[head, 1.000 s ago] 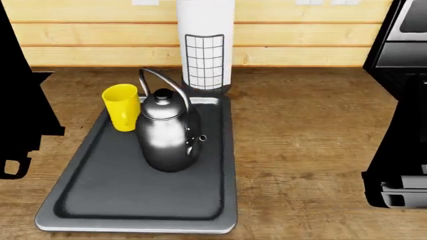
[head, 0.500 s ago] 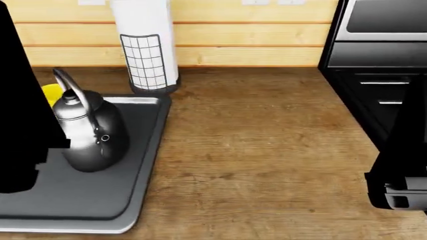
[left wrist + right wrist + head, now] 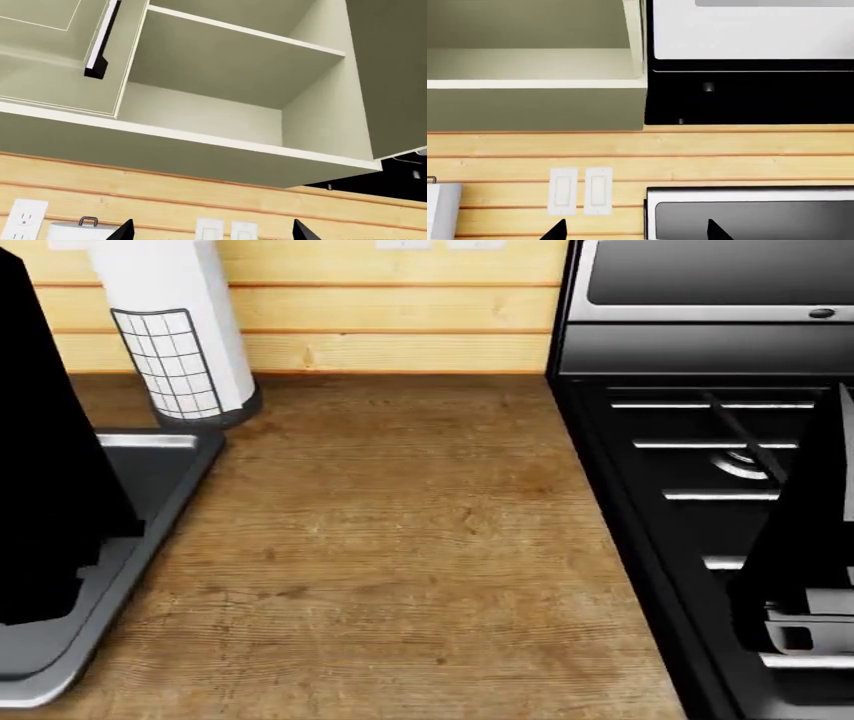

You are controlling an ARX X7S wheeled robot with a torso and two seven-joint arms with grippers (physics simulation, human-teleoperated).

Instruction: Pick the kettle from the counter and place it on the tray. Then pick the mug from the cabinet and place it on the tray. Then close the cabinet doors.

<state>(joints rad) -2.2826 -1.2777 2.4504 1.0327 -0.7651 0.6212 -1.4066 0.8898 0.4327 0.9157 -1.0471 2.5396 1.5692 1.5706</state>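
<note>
Tabletop (image 3: pixel 400 540) mostly bare wood in the head view, with just the corner of the tray (image 3: pixel 158 502) poking in at the left edge, half hidden behind the dark left arm. Kettle and mug nowhere visible right now. White roll (image 3: pixel 174 330) in its wire-grid holder standing just behind the tray, black stove (image 3: pixel 707 490) off to the right. Cabinet (image 3: pixel 220 95) wide open in the left wrist view, pale shelf showing, one door (image 3: pixel 60 50) with its black bar handle (image 3: pixel 101 42) swung out. Left fingers (image 3: pixel 127 231) spread apart, holding nothing; right fingers (image 3: pixel 557 231) likewise spread and empty.
</note>
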